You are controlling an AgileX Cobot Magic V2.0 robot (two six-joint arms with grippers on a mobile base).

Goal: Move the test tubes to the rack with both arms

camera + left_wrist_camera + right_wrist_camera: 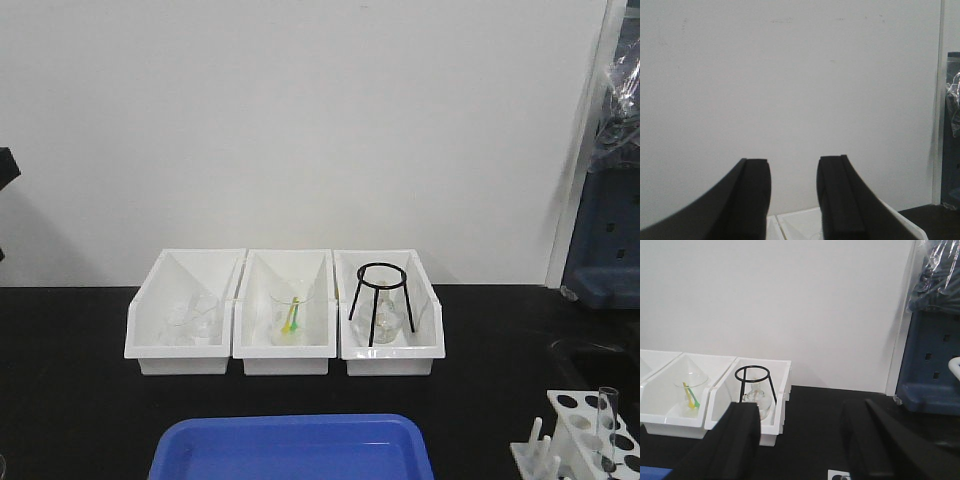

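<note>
Right wrist view, item one: we log the right claw (pixel 805 440) with jaws apart, empty, over the black surface (pixel 815 415). Left claw (pixel 794 200), likewise apart and empty, faces the wall above a white bin (pixel 800 220). Beyond, in the front view: rack (pixel 585 435) at the lower right corner, one test tube (pixel 607 425) standing upright in it, long axis vertical. We judge the rack lies on the right claw's side, that arm being nearer. Farther still: blue tray (pixel 290 450), three bins (pixel 285 345).

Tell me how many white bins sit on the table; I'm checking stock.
3, side by side by the wall: left bin, middle bin, right bin holding a black ring stand.
</note>
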